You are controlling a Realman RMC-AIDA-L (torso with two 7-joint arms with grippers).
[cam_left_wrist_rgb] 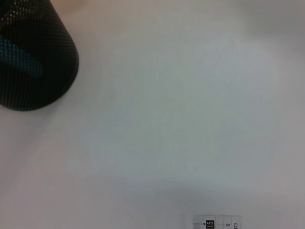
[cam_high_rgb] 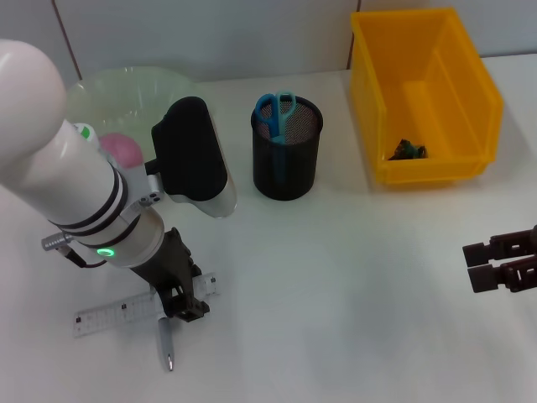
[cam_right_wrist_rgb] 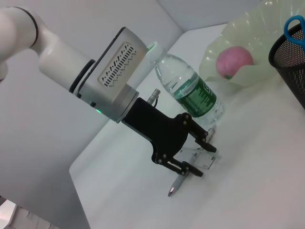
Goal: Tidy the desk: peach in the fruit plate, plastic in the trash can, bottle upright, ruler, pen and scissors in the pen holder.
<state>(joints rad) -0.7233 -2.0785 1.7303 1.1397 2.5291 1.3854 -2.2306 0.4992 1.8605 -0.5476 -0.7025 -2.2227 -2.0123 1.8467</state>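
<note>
The pen (cam_high_rgb: pixel 167 346) is lying on the table (cam_high_rgb: pixel 352 285), beside the clear ruler (cam_high_rgb: pixel 126 312), which is being straddled by the left gripper (cam_high_rgb: pixel 186 306), whose fingers (cam_right_wrist_rgb: pixel 208 147) are spread open around its end without closing on it. The bottle (cam_right_wrist_rgb: pixel 190 90) is standing upright just behind, near the fruit plate (cam_high_rgb: pixel 126 88) holding the pink peach (cam_high_rgb: pixel 122 149). Blue scissors (cam_high_rgb: pixel 276 113) are sitting in the black mesh pen holder (cam_high_rgb: pixel 286 159). Dark plastic (cam_high_rgb: pixel 407 151) is lying in the yellow trash can (cam_high_rgb: pixel 424 92). The right gripper (cam_high_rgb: pixel 491 262) is being held well apart, its fingers close together, empty.

Bright, even light falls from overhead on the white tabletop (cam_high_rgb: pixel 352 277). Soft shadows pool beneath the left end effector (cam_right_wrist_rgb: pixel 198 157). The left wrist view is blurred; the black mesh cylindrical pen holder (cam_left_wrist_rgb: pixel 33 57) there is out of focus.
</note>
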